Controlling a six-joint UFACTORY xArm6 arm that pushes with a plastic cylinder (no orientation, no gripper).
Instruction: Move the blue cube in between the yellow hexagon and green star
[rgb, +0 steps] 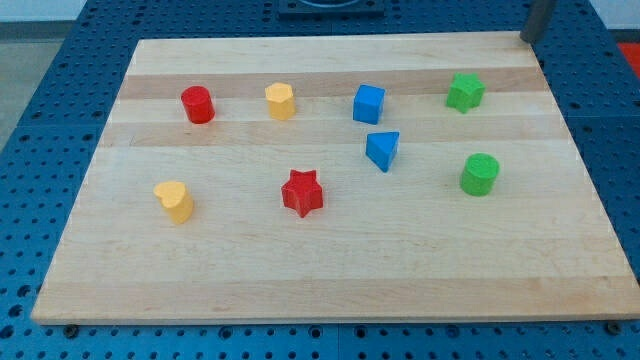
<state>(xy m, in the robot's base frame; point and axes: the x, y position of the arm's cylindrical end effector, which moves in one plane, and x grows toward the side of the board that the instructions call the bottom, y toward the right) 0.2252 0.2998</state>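
Pale wooden board surface, on blue pegboard. Dark rod at the view's top right; my tip sits at the board's corner, well apart from all blocks, touching none. Blue cube lies between yellow hexagon and green star. Blue triangular block sits just below the cube.
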